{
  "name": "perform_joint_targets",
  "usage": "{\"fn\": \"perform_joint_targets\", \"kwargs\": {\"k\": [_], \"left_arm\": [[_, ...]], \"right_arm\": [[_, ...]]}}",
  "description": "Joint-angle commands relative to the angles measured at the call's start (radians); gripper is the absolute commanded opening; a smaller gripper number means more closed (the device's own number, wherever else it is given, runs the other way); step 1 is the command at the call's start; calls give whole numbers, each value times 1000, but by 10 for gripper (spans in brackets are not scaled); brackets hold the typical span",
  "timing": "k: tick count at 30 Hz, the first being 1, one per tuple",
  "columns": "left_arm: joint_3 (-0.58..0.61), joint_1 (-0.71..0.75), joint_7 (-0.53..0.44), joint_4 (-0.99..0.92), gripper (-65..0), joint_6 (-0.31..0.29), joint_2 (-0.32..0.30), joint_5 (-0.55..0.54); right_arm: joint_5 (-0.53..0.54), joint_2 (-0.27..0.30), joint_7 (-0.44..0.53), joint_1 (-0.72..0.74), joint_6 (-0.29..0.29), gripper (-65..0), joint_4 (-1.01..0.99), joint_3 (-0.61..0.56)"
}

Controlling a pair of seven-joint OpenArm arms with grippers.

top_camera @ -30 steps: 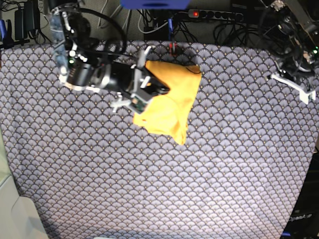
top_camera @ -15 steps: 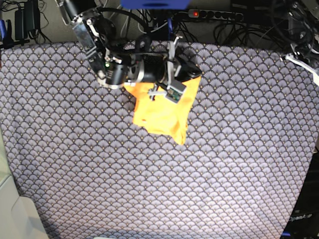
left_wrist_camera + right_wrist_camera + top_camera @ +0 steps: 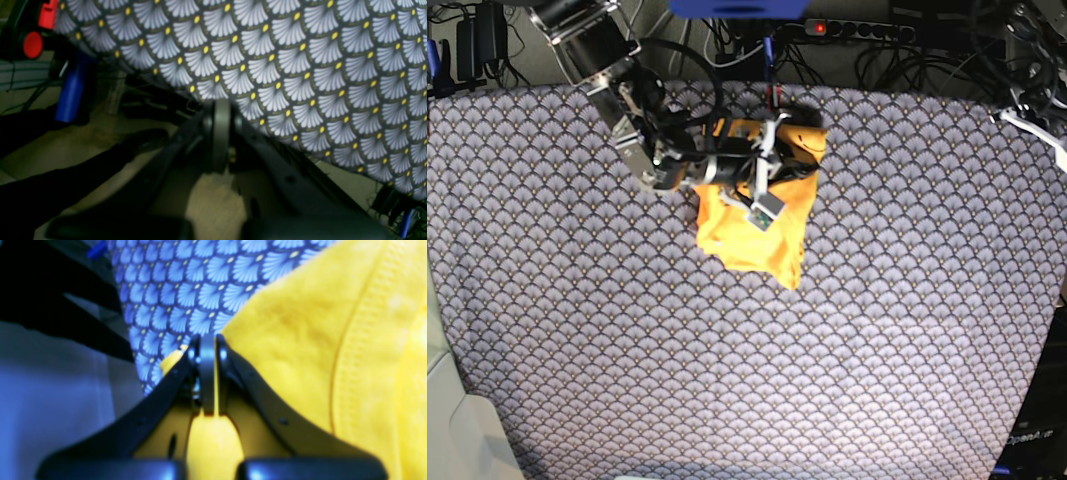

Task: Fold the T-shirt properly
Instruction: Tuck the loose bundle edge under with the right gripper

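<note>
Leftmost in the base view, the right arm [image 3: 632,125] reaches across the patterned cloth [image 3: 607,340] to the T-shirt, the right gripper [image 3: 206,340] over its upper part with its jaws together; whether they touch or pinch any fabric, I cannot tell. The T-shirt [image 3: 752,245] lies in the upper middle of the cloth, plain yellow-orange, gathered into a compact, uneven bundle longer than it is wide. Its lower left edge is wavy, its lower right end runs down to a narrow corner, and its upper part lies partly behind the gripper. The right wrist view shows soft creases and a curved, stitched seam band on its right side. Farthest right, well apart from the shirt, the left gripper [image 3: 222,103] hangs near the cloth's edge, jaws together, holding nothing.
</note>
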Motion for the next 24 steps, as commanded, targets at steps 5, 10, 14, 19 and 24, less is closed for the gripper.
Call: {"fn": "perform_joint_targets", "kwargs": {"k": [5, 10, 14, 19, 24], "left_arm": [[-1, -3, -14, 16, -650, -4, -15, -6], [-1, -7, -10, 16, -650, -4, -15, -6], [0, -9, -9, 16, -650, -4, -15, -6], [0, -10, -7, 16, -650, -4, -15, -6], [-1, 0, -12, 13, -650, -4, -15, -6]], "right_arm": [[0, 3, 42, 28, 6, -650, -67, 0], [0, 8, 36, 27, 6, -650, -80, 0], [0, 23, -44, 21, 6, -650, 85, 0], [0, 25, -188, 51, 6, -650, 318, 2], [0, 22, -205, 136, 6, -650, 263, 3]]}}
